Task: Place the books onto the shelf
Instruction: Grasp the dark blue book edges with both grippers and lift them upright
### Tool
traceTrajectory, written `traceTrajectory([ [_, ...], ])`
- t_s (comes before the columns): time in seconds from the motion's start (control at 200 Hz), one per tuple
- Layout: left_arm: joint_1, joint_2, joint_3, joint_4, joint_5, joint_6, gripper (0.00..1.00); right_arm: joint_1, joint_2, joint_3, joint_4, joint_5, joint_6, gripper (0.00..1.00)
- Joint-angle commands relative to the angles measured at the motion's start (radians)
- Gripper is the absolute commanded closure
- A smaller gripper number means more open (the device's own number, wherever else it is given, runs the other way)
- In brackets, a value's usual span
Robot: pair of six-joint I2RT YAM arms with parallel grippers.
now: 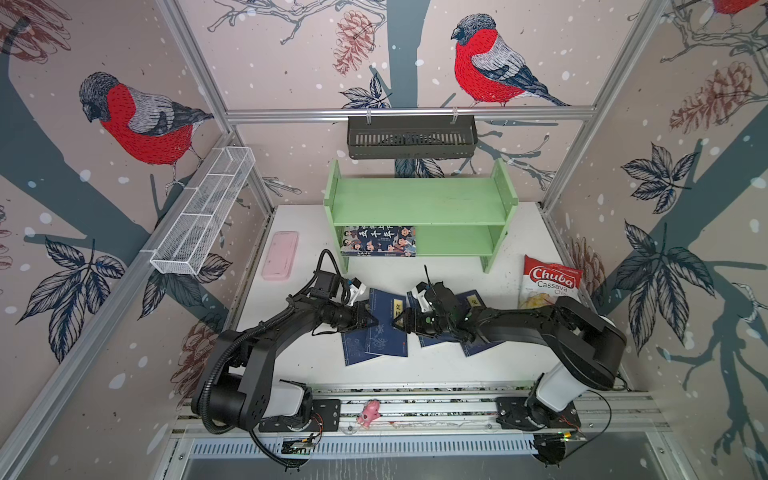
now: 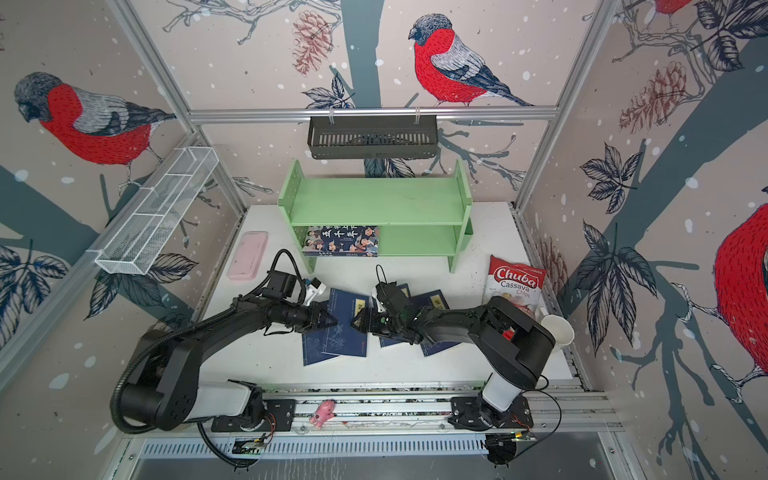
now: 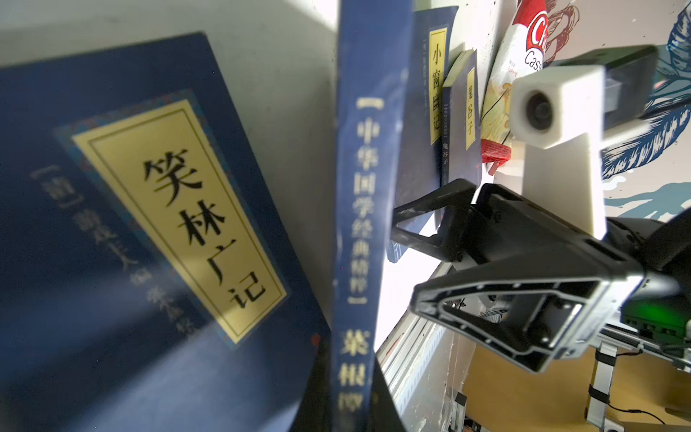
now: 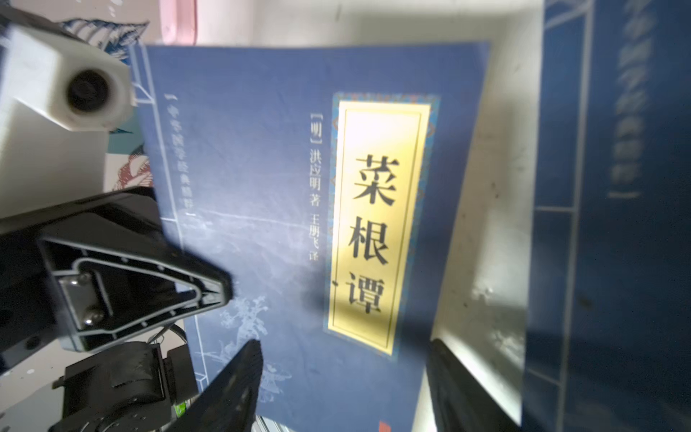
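In both top views alone, the shelf (image 1: pixel 419 203)

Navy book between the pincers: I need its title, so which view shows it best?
Right wrist: the navy book faces it, label legible. Left wrist shows only its spine; in both top views it is small.

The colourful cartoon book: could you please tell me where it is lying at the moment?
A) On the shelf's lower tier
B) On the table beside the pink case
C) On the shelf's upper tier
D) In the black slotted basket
A: in both top views the colourful cartoon book lies flat at the left end of the lower tier of the green shelf.
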Motion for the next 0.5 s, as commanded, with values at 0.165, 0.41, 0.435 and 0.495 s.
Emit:
traceTrajectory([
  [0.165, 0.0, -0.17, 0.042, -0.064, 0.053, 0.02, 1.0, 0.012, -0.23, -0.071, 0.012, 0.149, 0.022, 0.23],
  [0.41, 0.0, -0.256, 0.149, -0.254, 0.178, 0.102, 1.0, 0.055, -0.462, -0.105, -0.051, 0.206, 0.011, 0.2],
  [0.435, 0.0, -0.266, 0.164, -0.262, 0.186, 0.104, 1.0, 0.062, -0.488, -0.107, -0.058, 0.22, 0.011, 0.19],
  [0.495, 0.001, -0.289, 0.208, -0.27, 0.222, 0.111, 1.0, 0.075, -0.562, -0.115, -0.072, 0.267, 0.011, 0.19],
])
